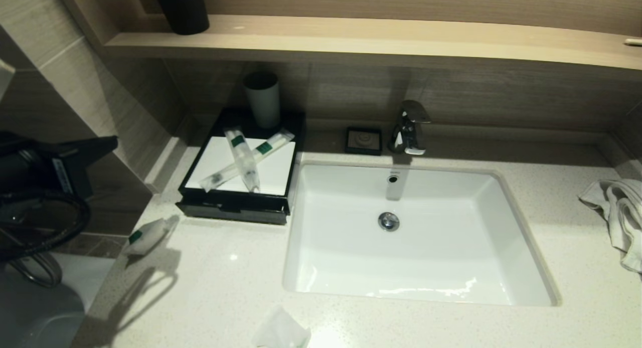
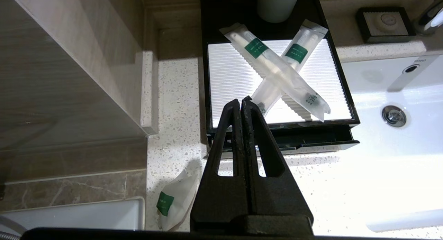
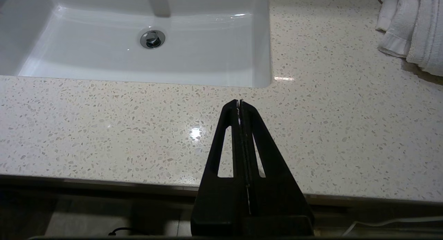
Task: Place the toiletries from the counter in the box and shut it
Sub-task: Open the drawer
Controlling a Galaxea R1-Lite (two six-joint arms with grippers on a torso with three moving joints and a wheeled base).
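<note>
two tubes (image 1: 241,157) lie crossed atop the box (image 1: 235,207); both grippers' jaws pressed together, empty.

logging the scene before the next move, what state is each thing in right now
box: drawer slightly open
two long tubes: crossed on the box's top panel
short packet: on the counter, left of the sink
second packet: at the counter's front edge
cup: upright on the box
left gripper: jaws shut, empty
right gripper: jaws shut, empty

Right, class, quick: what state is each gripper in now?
Left gripper: shut, holding nothing, near the box.
Right gripper: shut, empty, over the counter.
</note>
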